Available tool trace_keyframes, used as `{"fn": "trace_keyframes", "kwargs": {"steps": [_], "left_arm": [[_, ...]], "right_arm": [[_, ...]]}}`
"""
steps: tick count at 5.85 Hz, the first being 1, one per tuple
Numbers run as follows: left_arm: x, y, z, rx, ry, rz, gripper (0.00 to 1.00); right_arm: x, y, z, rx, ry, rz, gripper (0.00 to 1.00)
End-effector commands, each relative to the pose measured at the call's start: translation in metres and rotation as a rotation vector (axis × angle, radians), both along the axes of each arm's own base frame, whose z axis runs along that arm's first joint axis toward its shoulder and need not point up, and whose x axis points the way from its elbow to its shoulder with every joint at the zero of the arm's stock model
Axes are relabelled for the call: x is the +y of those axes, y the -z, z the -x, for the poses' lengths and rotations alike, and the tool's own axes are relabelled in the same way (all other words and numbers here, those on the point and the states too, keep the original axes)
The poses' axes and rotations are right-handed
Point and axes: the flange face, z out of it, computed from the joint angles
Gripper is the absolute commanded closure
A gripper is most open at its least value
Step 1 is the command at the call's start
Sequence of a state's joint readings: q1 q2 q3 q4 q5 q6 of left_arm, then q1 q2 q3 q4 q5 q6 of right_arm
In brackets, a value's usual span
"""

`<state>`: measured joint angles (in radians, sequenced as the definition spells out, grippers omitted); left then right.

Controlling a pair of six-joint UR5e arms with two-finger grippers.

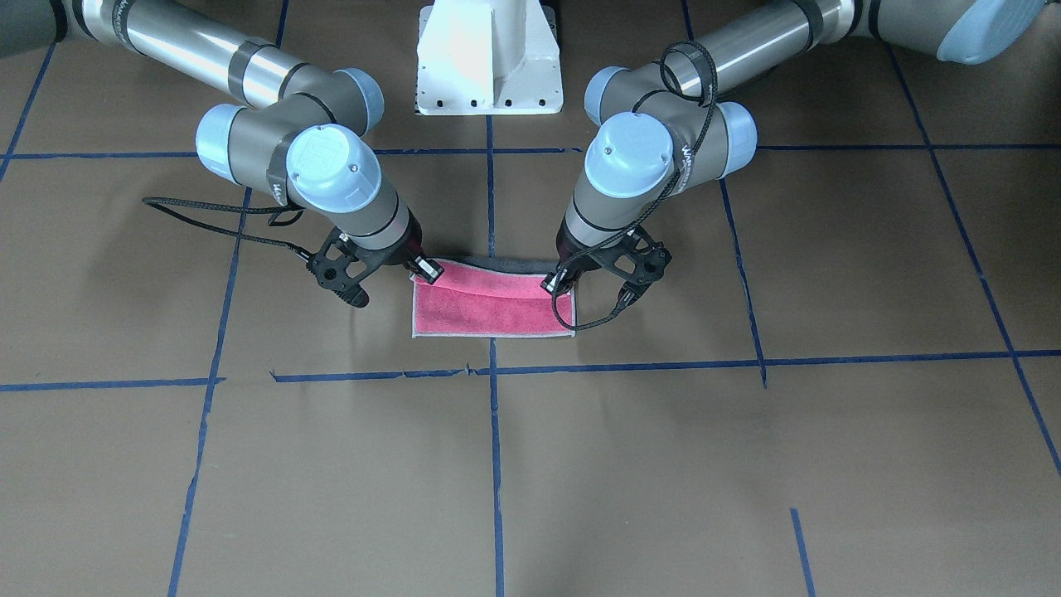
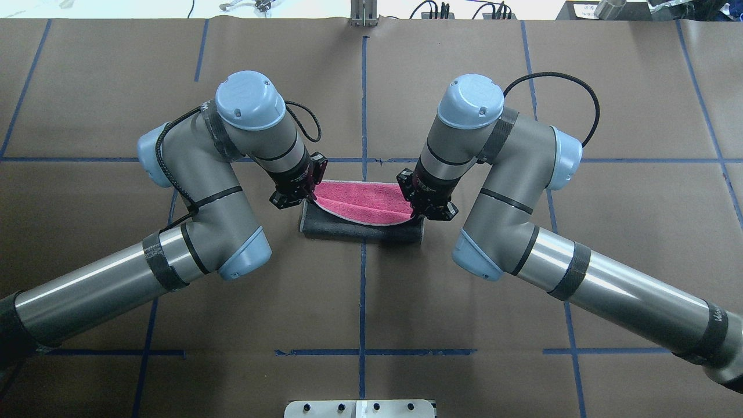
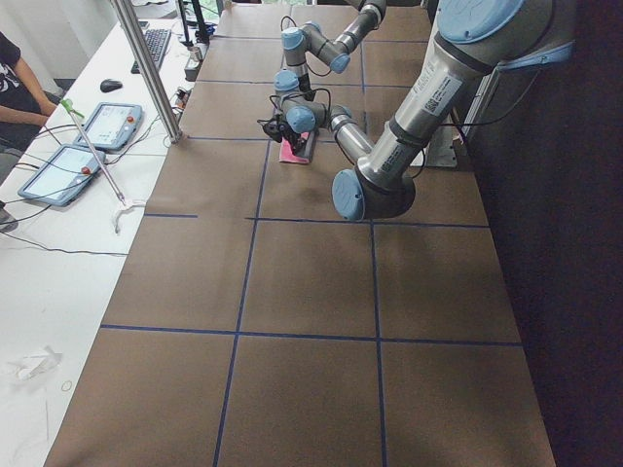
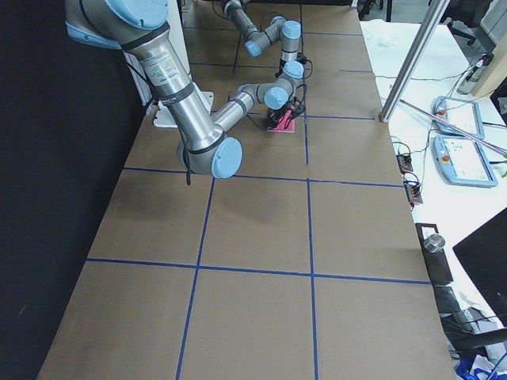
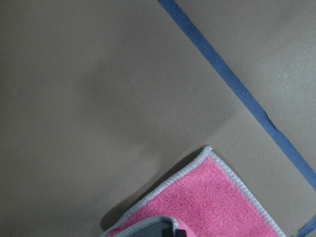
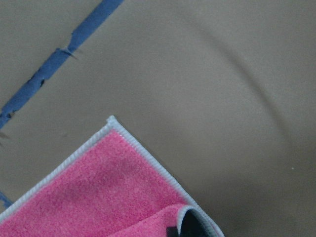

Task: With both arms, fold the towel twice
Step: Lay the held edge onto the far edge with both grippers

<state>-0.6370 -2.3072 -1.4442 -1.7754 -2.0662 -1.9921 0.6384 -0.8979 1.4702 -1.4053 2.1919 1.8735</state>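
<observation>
The towel (image 2: 360, 200) lies at the table's middle, pink face up, with its robot-side part lifted and rolled over so the grey face (image 2: 360, 231) shows. My left gripper (image 2: 302, 197) is shut on the lifted edge at the towel's left corner. My right gripper (image 2: 419, 212) is shut on the same edge at the right corner. In the front-facing view the towel (image 1: 493, 313) has its raised fold hanging between the left gripper (image 1: 554, 284) and the right gripper (image 1: 424, 269). The flat far corners show in the left wrist view (image 5: 207, 197) and the right wrist view (image 6: 108, 182).
Brown paper with blue tape lines (image 2: 363, 116) covers the table. The white pedestal base (image 1: 489, 66) stands behind the towel on the robot's side. Operator tablets (image 3: 107, 125) lie on a side table beyond the far edge.
</observation>
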Motion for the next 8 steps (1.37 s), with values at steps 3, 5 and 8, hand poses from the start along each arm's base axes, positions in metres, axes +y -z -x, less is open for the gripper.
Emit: {"fn": "trace_keyframes", "kwargs": {"steps": [3,5,8], "left_arm": [[-0.019,-0.011,0.0,0.006,0.029,0.006,1.0],[-0.022,-0.012,0.001,0.005,0.031,0.005,1.0],[-0.038,-0.02,0.006,0.077,0.049,-0.067,0.45]], "right_arm": [[-0.016,-0.005,-0.005,-0.016,-0.011,0.005,1.0],[-0.022,-0.003,-0.007,-0.018,-0.013,0.007,1.0],[-0.033,-0.005,-0.016,-0.047,0.058,-0.142,0.27]]}}
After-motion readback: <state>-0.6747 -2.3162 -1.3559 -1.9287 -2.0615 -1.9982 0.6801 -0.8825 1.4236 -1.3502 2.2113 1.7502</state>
